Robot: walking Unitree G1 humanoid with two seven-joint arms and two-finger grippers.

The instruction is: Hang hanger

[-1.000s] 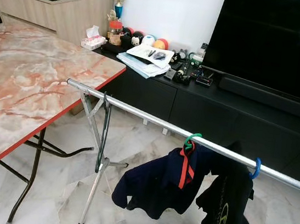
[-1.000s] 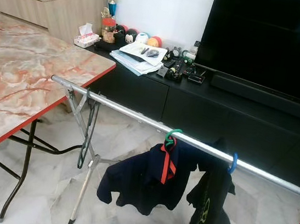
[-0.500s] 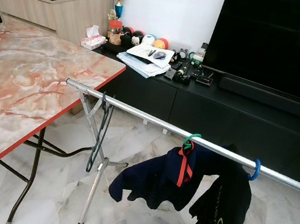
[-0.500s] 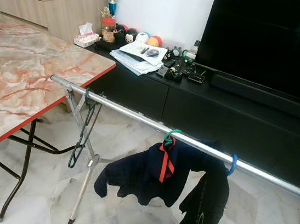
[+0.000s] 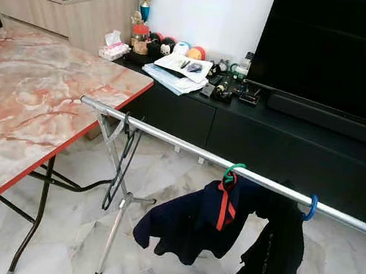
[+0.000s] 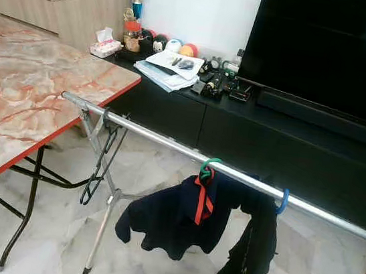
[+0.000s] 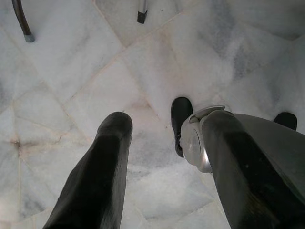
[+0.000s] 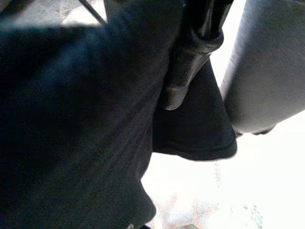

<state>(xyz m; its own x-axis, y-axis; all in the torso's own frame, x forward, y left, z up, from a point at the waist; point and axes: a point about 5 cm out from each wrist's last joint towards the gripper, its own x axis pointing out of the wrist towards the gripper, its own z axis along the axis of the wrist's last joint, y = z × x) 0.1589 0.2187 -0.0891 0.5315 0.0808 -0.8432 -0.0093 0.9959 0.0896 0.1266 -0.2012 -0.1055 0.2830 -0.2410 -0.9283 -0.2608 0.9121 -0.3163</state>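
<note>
Left eye view: black hanger (image 5: 120,169) is swinging out toward 7 o'clock on the rail (image 5: 188,148). My left gripper (image 7: 157,143) is hanging open, empty; right gripper's state — can't tell.

Head stereo pair looked forward and down from standing height, both eyes sharing the silver rail (image 5: 233,167), marble table (image 5: 32,103) and TV console (image 6: 251,129), right eye slightly offset. Left wrist camera faced straight down at the marble floor (image 7: 71,71), fairly near. Right wrist camera sat very close against dark cloth (image 8: 71,119).
</note>
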